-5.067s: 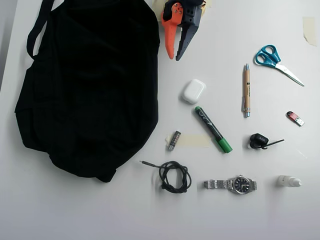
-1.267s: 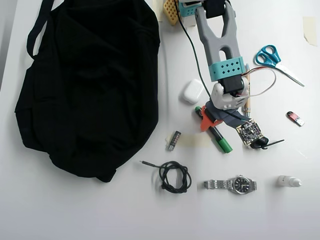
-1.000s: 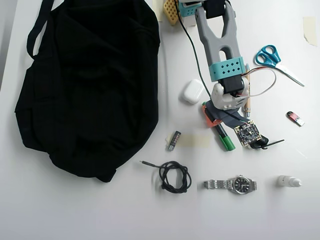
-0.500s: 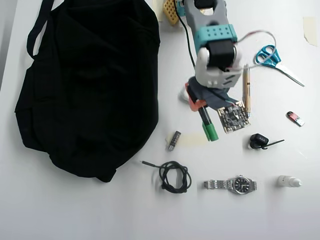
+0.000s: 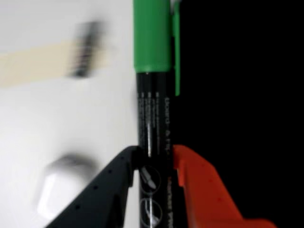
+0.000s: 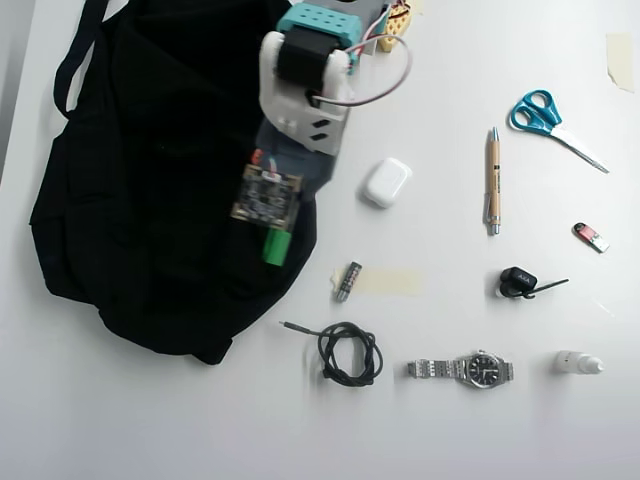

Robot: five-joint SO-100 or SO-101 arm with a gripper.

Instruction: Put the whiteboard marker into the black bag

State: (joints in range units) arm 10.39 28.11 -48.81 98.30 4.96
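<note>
Carrying the whiteboard marker, clamped across its black barrel between the black finger and the orange finger of the gripper, green cap pointing away from the wrist camera. Seen from overhead, only the green tip of the marker pokes out below the arm, over the right-hand flank of the black bag, which fills the far left part of the bench, strap trailing toward the far left corner.

Best done by moving further over the dark fabric toward the bag's middle before letting go, since the tip sits close to the bag's right rim and a drop here could slide off onto the white top. Lowering first, then parting the fingers, likely suits a soft, slumped bag; no clear opening can be made out in the black cloth, so possibly a mouth lies somewhere under the arm.

Plain white bench top, evenly lit, no wall or room visible. Scattered across the right half: white earbud case just beside the bag, tan pen, blue-handled scissors toward the far right corner, strip of tape with a small dark cylinder, coiled black cable and wristwatch along the near edge.
</note>
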